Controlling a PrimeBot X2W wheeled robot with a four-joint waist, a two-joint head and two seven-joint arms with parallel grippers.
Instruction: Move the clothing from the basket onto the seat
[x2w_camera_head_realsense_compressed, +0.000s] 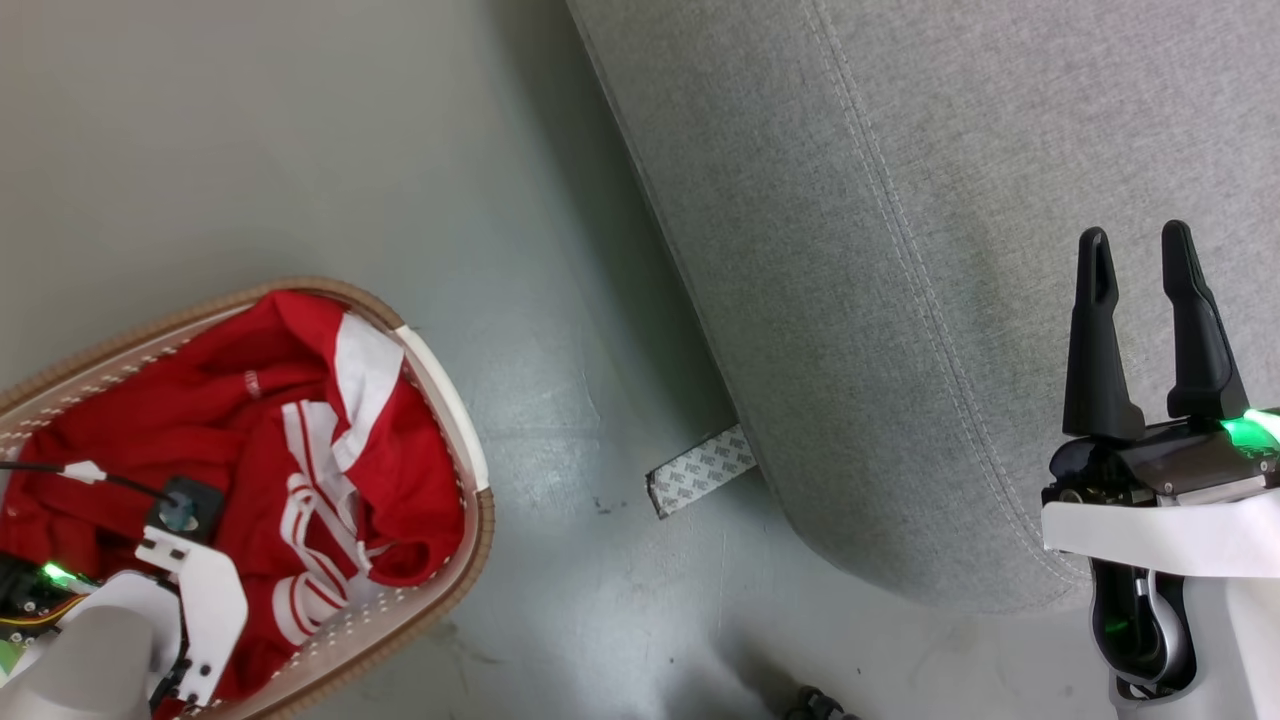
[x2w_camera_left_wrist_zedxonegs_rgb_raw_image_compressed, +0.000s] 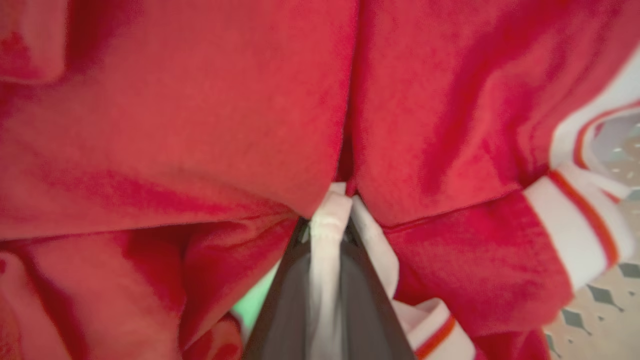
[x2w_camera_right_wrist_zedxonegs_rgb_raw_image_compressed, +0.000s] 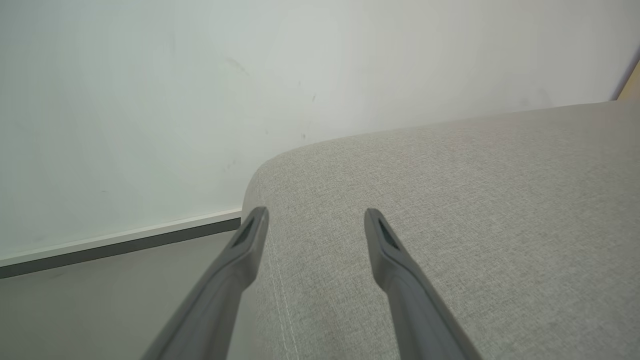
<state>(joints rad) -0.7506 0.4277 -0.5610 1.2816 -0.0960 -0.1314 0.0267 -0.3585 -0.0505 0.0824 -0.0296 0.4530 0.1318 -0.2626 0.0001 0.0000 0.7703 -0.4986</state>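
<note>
The clothing (x2w_camera_head_realsense_compressed: 300, 430), bright red with white striped panels, lies heaped in the cream basket (x2w_camera_head_realsense_compressed: 470, 470) at the lower left. My left arm (x2w_camera_head_realsense_compressed: 190, 590) reaches down into that heap. In the left wrist view my left gripper (x2w_camera_left_wrist_zedxonegs_rgb_raw_image_compressed: 327, 225) is shut on a white fold of the clothing (x2w_camera_left_wrist_zedxonegs_rgb_raw_image_compressed: 175, 125), with red fabric all around and the basket's perforated wall (x2w_camera_left_wrist_zedxonegs_rgb_raw_image_compressed: 595, 310) at the lower right. My right gripper (x2w_camera_head_realsense_compressed: 1137, 250) stands open above the light grey seat (x2w_camera_head_realsense_compressed: 950, 250), fingers empty. The right wrist view shows my right gripper (x2w_camera_right_wrist_zedxonegs_rgb_raw_image_compressed: 316, 220) over the seat (x2w_camera_right_wrist_zedxonegs_rgb_raw_image_compressed: 500, 200).
Grey floor (x2w_camera_head_realsense_compressed: 300, 150) separates the basket from the seat. A printed paper strip (x2w_camera_head_realsense_compressed: 703, 468) lies on the floor at the seat's base. A pale wall (x2w_camera_right_wrist_zedxonegs_rgb_raw_image_compressed: 150, 100) with a dark baseboard (x2w_camera_right_wrist_zedxonegs_rgb_raw_image_compressed: 120, 247) stands beyond the seat.
</note>
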